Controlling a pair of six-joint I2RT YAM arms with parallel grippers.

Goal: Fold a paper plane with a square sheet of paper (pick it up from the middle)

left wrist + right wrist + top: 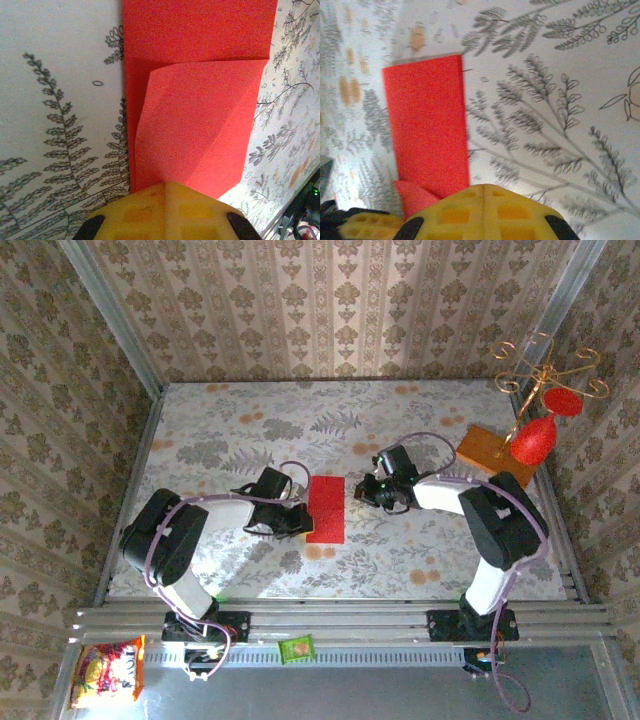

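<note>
Quick one from the remote seat. The square sheet of paper (326, 508) is a narrow red rectangle right now, folded in half and lying in the middle of the desk (250, 430) between the two arms. Its long axis runs near to far, so both long edges face the arms side-on.

The left gripper (297, 520) is the one that matters. It sits right at the paper's left long edge, toward the near end, so the sheet lies to its right. On the left wrist cam the fingers are closed tight, and a raised flap (200, 125) of the top layer runs straight into the tips. I read that as the gripper pinching the top layer, though I can't see the actual contact line under the pads.

The right gripper (366, 492) is also closed, with nothing in it. It sits just beside the right long edge, up toward the far end, and isn't touching. On its own cam the paper lies ahead and off to one side of the fingers, not under them.

So the left arm is nearer and has the paper. My guess is the next move is laying that flap down diagonally for a nose fold. That depends on the flap swinging across the long axis while the rest stays flat. With the right gripper off the sheet, I'd worry about the whole thing sliding.
</note>
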